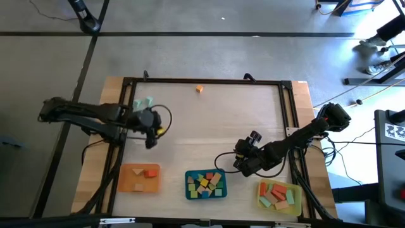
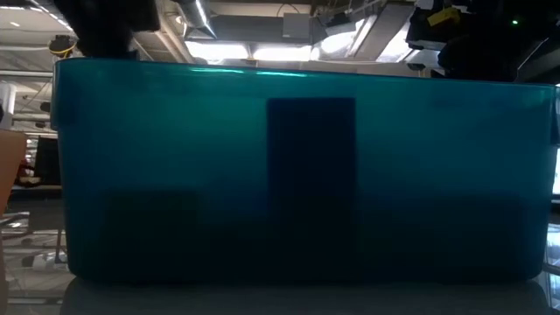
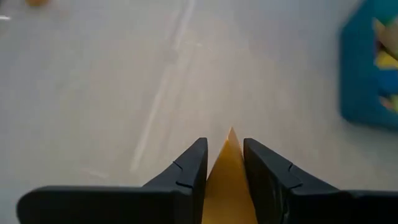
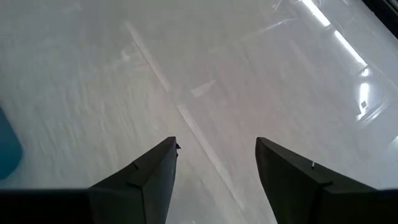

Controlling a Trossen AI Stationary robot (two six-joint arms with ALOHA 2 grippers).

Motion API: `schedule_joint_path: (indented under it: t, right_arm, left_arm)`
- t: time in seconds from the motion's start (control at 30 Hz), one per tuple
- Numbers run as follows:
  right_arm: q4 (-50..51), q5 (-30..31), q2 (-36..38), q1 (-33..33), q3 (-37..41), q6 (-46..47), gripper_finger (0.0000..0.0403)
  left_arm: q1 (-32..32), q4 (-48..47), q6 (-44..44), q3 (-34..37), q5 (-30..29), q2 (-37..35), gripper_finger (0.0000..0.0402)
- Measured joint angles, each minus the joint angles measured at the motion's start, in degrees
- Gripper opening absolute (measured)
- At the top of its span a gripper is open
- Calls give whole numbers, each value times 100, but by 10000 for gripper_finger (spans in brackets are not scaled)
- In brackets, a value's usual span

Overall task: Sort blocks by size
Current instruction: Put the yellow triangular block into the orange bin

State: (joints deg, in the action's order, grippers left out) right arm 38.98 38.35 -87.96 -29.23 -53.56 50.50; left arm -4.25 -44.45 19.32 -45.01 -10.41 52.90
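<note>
**Yellow block clamped in left jaws above the table**

Left gripper (image 3: 225,163) clenched on a yellow block (image 3: 229,180), wedged between both fingers (image 3: 186,171), its pointed tip poking just past them. Bare table (image 1: 209,130) below and ahead of those jaws; teal tray (image 1: 205,184) of mixed blocks (image 1: 207,182) off to one side. Right gripper (image 4: 214,165) released, jaws spread with only table surface between them, hanging near the teal tray. One small orange block (image 1: 199,89) alone at the far edge, well apart from both jaws. More blocks lying in the orange tray (image 1: 138,177) and yellow tray (image 1: 279,194).
</note>
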Motion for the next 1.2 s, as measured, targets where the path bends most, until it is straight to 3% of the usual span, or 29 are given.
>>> schedule_joint_path:
  t: [0.6, 0.97, 1.2]
  right_arm:
    - [-13, -42, 0, 0, 0, 11, 218]
    - [-15, -195, 0, 0, 0, 24, 218]
    - [-16, -151, 0, 0, 0, 24, 218]
  left_arm:
    - [-3316, -423, 3497, 21, 277, 84, 84]
    - [-4221, -355, 4793, 308, 250, 416, 84]
    - [-4306, -163, 5105, 354, 182, 715, 84]
